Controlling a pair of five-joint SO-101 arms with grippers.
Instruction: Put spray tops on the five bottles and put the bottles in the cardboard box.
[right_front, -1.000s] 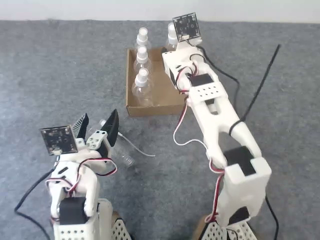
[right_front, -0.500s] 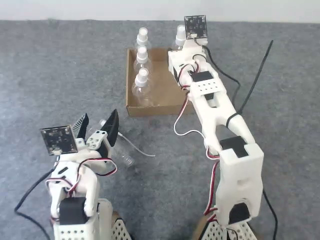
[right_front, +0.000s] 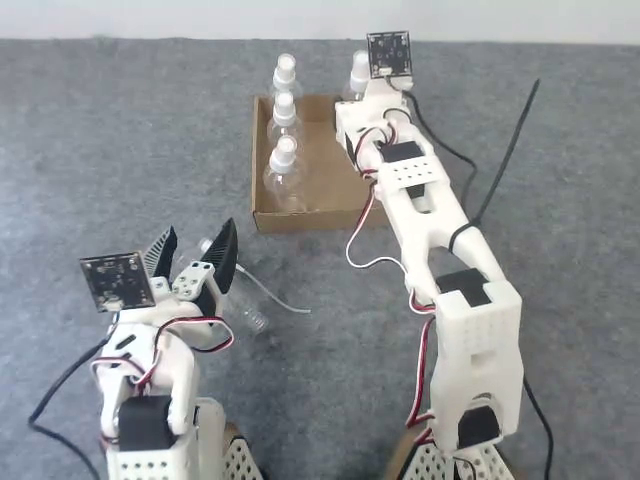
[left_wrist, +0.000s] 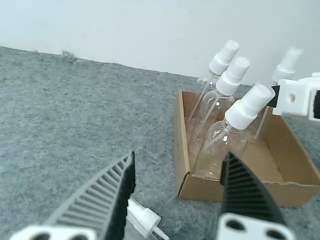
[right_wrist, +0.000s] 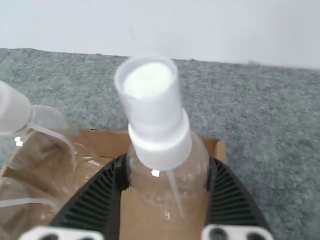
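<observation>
Right tool (right_wrist: 165, 172) clamped on a spray bottle (right_wrist: 155, 145) at the cardboard box's (right_front: 300, 215) far right corner. 3 capped bottles (right_front: 284, 180) stand along its left wall. Left tool (left_wrist: 180, 160) wide open over a bottle (right_front: 250, 305) lying on the desk (right_front: 120, 150).

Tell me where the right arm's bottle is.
High view: the bottle is in the right gripper at the cardboard box's far right corner, beside three standing bottles.

You have a shallow, open cardboard box (right_front: 300, 215). Three clear bottles (right_front: 285, 170) stand upright in a row along one wall, each with a white spray top (right_front: 286, 148). A fourth bottle (right_wrist: 187, 167), also capped, is upright at the far corner, clamped in the right tool (right_wrist: 165, 170). The fifth bottle (right_front: 245, 308) lies on its side on the tabletop (right_front: 120, 150).
</observation>
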